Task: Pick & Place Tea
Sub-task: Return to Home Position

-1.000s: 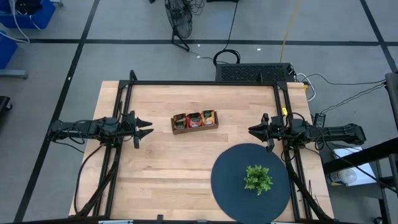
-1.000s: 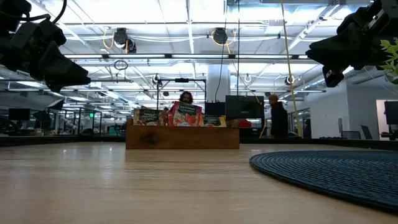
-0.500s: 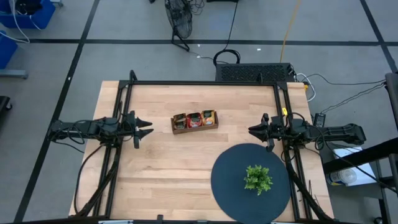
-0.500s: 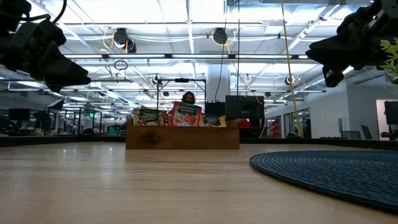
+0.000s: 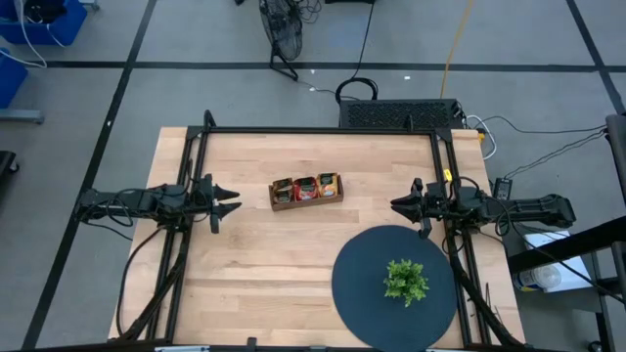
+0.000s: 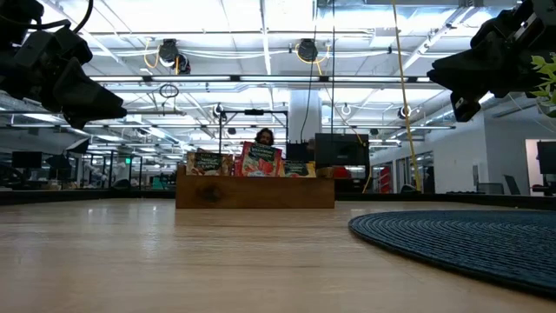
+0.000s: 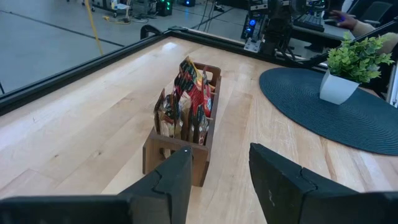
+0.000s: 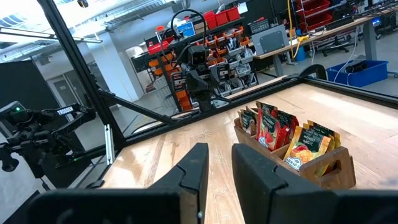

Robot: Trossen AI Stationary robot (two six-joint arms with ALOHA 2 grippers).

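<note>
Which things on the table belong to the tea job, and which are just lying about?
Job: tea sachets, standing in the wooden tray; left gripper and right gripper, at opposite sides of the table, holding nothing.
Lying about: round dark mat; small potted plant on it.

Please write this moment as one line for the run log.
tea: standing in wooden tray | left claw: open, empty, left of tray | right claw: open, empty, right of tray

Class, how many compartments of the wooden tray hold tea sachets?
3, all in the wooden tray: left compartment, middle compartment, right compartment, seen from above. The tea sachets overlap, so some may be hidden.
</note>
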